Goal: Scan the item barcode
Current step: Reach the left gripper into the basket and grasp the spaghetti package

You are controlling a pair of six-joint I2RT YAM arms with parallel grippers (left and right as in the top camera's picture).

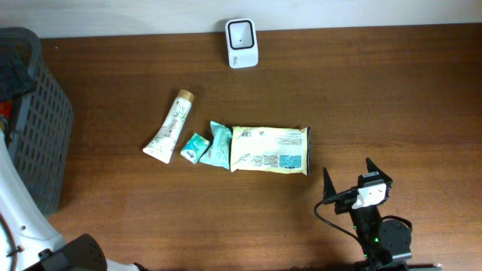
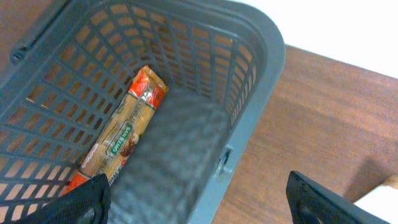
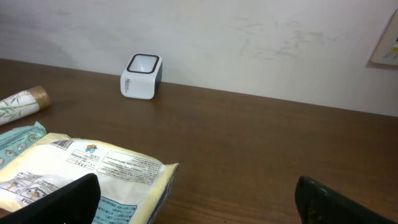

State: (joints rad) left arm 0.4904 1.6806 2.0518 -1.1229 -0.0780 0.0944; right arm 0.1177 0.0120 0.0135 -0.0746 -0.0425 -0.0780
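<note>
No item is grasped yet: the right pincer [image 1: 346, 165], spread and empty, sits near the yellow packet [image 1: 269, 150] lying on the desk [image 1: 392, 90] well short of the scanner [image 1: 242, 43], the left pincer [image 2: 199, 205] hangs spread over the basket [image 2: 249, 112], so next probably comes closing the left pincer on the pasta packet in the basket.

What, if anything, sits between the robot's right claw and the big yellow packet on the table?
Nothing visible. Only bare table lies between the open right gripper and the yellow packet, and between that packet and the white scanner.
</note>
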